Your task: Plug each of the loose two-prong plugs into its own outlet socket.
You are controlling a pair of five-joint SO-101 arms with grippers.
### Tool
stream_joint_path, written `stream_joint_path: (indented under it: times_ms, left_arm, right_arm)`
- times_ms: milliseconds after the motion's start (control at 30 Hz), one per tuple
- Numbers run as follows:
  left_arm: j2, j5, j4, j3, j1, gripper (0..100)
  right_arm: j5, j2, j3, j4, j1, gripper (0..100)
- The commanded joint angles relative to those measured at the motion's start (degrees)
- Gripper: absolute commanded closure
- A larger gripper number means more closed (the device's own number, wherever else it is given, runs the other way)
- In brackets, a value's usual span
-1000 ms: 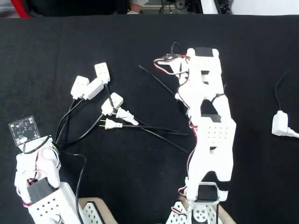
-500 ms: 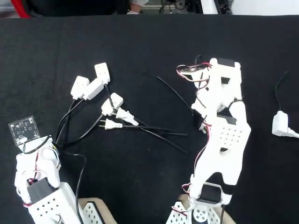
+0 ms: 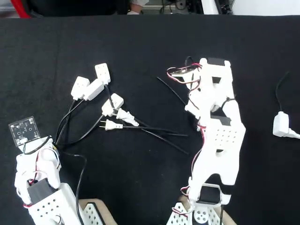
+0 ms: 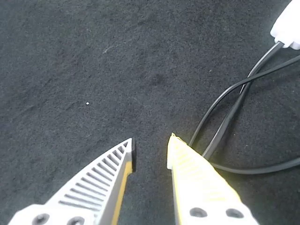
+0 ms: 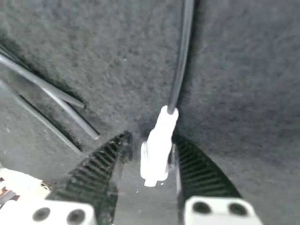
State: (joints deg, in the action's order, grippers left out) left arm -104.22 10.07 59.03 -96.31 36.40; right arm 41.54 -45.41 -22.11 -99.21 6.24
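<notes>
My right gripper (image 5: 150, 138) is opening around a small white two-prong plug (image 5: 158, 143), whose black cord (image 5: 180, 61) runs away over the cloth. From above, the right arm (image 3: 213, 126) stands mid-table with that cord (image 3: 171, 91) trailing to its left. Two loose white plugs (image 3: 112, 124) (image 3: 126, 116) (image 3: 115, 101) lie left of centre. A cluster of white outlet sockets (image 3: 93, 83) sits just beyond them. My left gripper (image 4: 151, 143) is open over bare cloth beside black cords (image 4: 225, 117), and the left arm (image 3: 37, 176) is at the front left.
Another white plug piece (image 3: 281, 124) with a black cord lies near the right edge. Black cords (image 3: 154, 131) cross the cloth between the plugs and the right arm. The table (image 3: 140, 42) is covered in black cloth, bare at the back.
The right arm swung to the right with the plug's cord following, then came back a little to the left. The left arm has stayed still.
</notes>
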Motion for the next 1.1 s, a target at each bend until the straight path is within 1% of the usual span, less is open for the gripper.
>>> stream_joint_path:
  times_ms: [0, 333, 467, 833, 900, 1000, 1067]
  left_arm:
    - [-0.2, 0.5, -0.6, -1.0, -0.7, 87]
    - [-0.2, 0.5, -0.6, -1.0, -0.7, 87]
    - [-0.2, 0.5, -0.6, -1.0, -0.7, 87]
    - [-0.2, 0.5, -0.6, -1.0, -0.7, 87]
    - [-0.2, 0.5, -0.6, -1.0, -0.7, 87]
    - [-0.2, 0.5, -0.6, -1.0, -0.7, 87]
    - [-0.2, 0.5, -0.6, -1.0, -0.7, 87]
  right_arm:
    - [-0.5, 0.1, -3.6, -1.8, -1.6, 85.1]
    - [-0.1, 0.4, -4.5, -1.7, -2.1, 84.8]
    - [-0.1, 0.4, -7.2, -1.8, -1.4, 85.0]
    - [-0.1, 0.4, -7.2, -1.8, -1.0, 85.2]
    - [-0.1, 0.2, -7.2, -1.8, -1.0, 87.8]
    - [-0.1, 0.0, -7.1, -1.8, -1.1, 94.3]
    - [-0.1, 0.0, -7.1, -1.8, -1.1, 96.2]
